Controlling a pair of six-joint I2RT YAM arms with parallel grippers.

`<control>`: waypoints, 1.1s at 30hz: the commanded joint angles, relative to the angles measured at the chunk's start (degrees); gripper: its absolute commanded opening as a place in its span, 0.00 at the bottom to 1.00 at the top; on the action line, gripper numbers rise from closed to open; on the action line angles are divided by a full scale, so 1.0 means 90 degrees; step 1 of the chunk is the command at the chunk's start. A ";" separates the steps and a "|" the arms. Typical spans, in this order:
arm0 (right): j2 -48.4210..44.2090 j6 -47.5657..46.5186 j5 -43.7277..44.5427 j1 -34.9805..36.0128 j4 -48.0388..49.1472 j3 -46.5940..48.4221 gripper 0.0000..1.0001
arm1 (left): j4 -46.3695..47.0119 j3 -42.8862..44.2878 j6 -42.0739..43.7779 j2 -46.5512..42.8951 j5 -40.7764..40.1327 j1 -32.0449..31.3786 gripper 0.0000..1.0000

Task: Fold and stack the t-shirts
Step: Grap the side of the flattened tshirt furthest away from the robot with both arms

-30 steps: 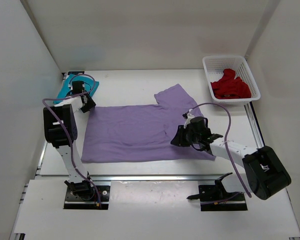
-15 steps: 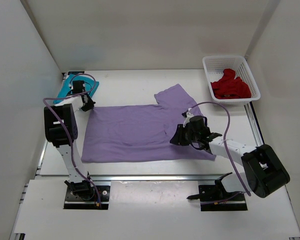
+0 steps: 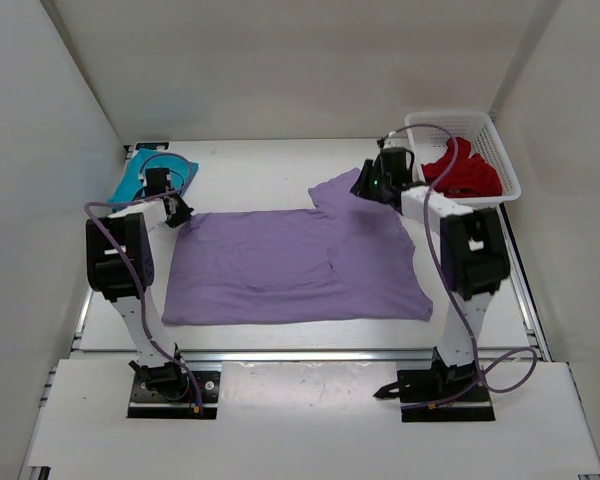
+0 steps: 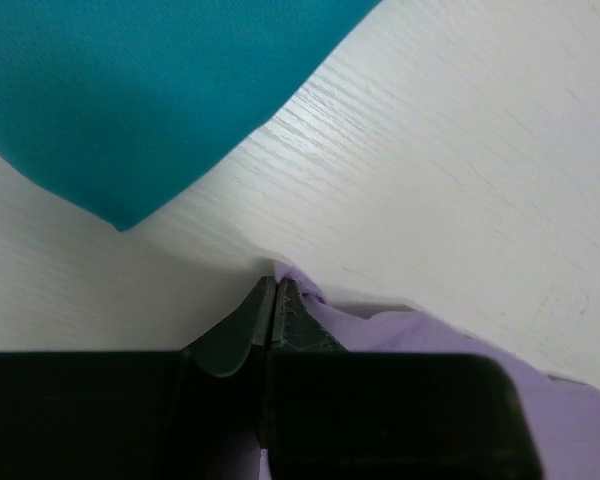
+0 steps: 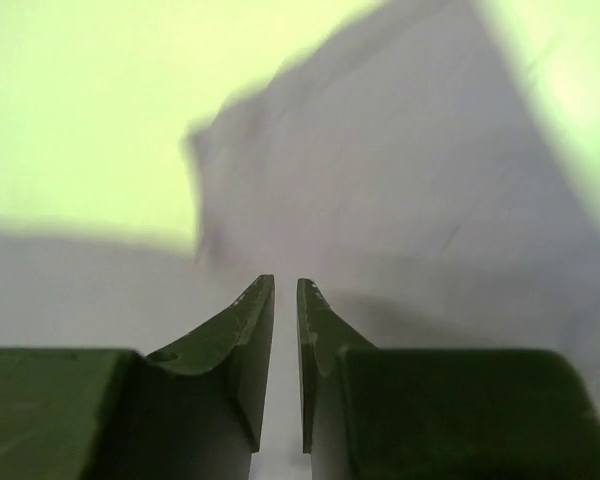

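The lavender t-shirt [image 3: 290, 265] lies spread flat mid-table, one sleeve [image 3: 345, 190] pointing to the far right. My left gripper [image 3: 177, 211] sits at its far left corner. In the left wrist view that gripper [image 4: 276, 282] is shut, with a fold of lavender cloth [image 4: 420, 335] pinched at its tips. My right gripper [image 3: 372, 186] hovers over the sleeve. Its fingers [image 5: 285, 282] stand a narrow gap apart above the lavender cloth [image 5: 400, 180], with nothing between them. The teal t-shirt [image 3: 140, 176] lies at the far left, and the dark red t-shirt [image 3: 462, 172] is bunched in the basket.
The white mesh basket [image 3: 458, 119] stands at the far right corner, close beside the right gripper. White walls close in the table on the left, back and right. The teal cloth [image 4: 130, 100] lies just beyond the left fingertips. Metal rails run along the table's edges.
My right arm has swung from the shirt's near right part up to the far sleeve by the basket. My left gripper has closed on the shirt's far left corner.
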 commanded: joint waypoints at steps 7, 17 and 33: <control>0.3634 -0.0713 0.0673 -0.0703 -0.2938 0.5373 0.24 | 0.0438 -0.0219 -0.0287 -0.0585 0.0540 -0.0053 0.00; 0.5691 -0.0343 -0.0517 -0.1035 -0.4136 0.8847 0.38 | 0.0419 -0.0092 -0.0316 -0.0428 0.0589 -0.0074 0.00; 0.5953 -0.0235 -0.0879 -0.0801 -0.4358 0.9176 0.32 | 0.0487 -0.0131 -0.0336 -0.0458 0.0598 0.0005 0.00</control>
